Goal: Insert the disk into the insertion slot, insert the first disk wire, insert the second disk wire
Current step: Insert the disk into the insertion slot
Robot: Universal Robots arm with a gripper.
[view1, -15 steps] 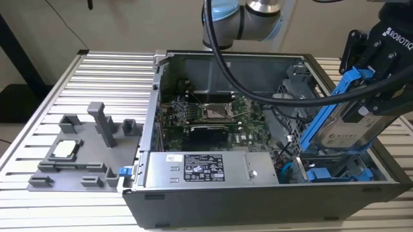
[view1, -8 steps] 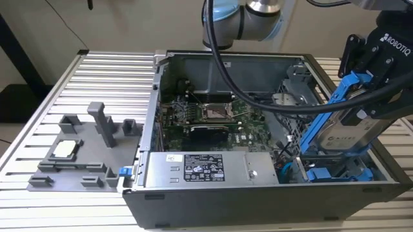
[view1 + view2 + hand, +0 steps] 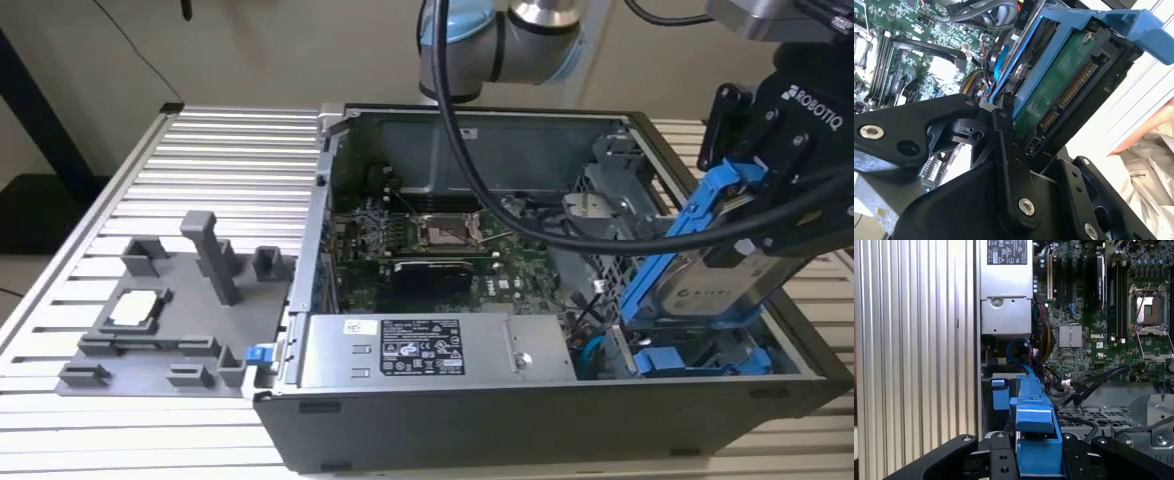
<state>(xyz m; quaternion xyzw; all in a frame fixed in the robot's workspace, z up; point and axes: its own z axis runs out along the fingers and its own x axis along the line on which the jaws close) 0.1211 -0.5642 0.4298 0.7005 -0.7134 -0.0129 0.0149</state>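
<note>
One slatted aluminium table [image 3: 160, 160] carries everything. An open computer case [image 3: 534, 420] takes up its middle and the exterior view's right. On the exterior view's left stands a grey moulded fixture tray [image 3: 160, 320]. Inside the case, a green motherboard [image 3: 427, 250] lies on the far floor. A silver labelled power-supply box [image 3: 414, 350] sits along the near wall.

The black gripper [image 3: 767, 215] hangs over the case's near corner on the exterior view's right. It is clamped on the disk [image 3: 714, 285], and in the first wrist view its fingers [image 3: 1001, 460] press the sides of the blue carrier frame [image 3: 1036, 425]. The disk is steeply tilted, with its upper end towards the exterior view's right. Its lower end dips towards the insertion slot [image 3: 701, 360], the blue-edged bay in that corner. Whether it touches the bay I cannot tell. The second wrist view shows the disk's green underside and connector pins [image 3: 1064, 85].
</note>
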